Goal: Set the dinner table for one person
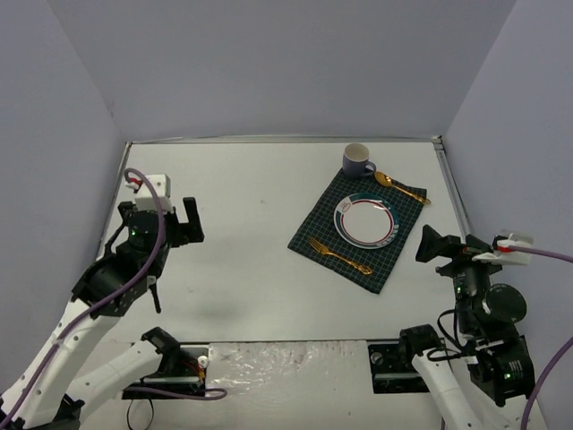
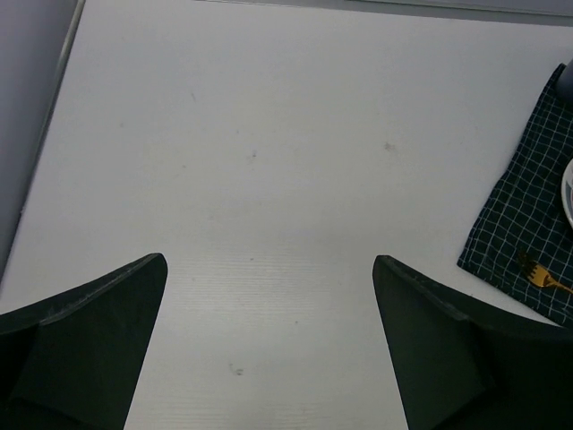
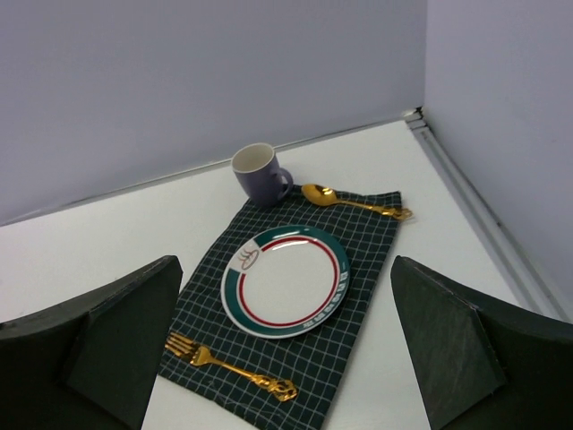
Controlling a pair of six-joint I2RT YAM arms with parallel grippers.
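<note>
Dinner table (image 1: 251,296): white, metal-edged, under everything. Dark green checked cloth (image 1: 394,260) on right half, near right edging. On cloth: plate (image 1: 364,221), fork (image 1: 340,256), spoon (image 1: 400,186). Mug (image 1: 357,159) at cloth's far corner. Left of cloth: wide bare room. Left gripper (image 2: 269,264), right gripper (image 1: 428,244): jaws spread wide, holding nothing.

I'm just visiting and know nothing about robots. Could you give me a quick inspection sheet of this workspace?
Surface: white dinner table, faint specks.
Job's things: plate centred on green checked cloth; fork by its near edge; spoon along its far edge; mug upright at its far corner.
Clutter: nothing seen.
Grippers: left gripper and right gripper open, empty, above the table.
Cables: purple cable on each arm.
Surroundings: plain grey walls on three sides.
</note>
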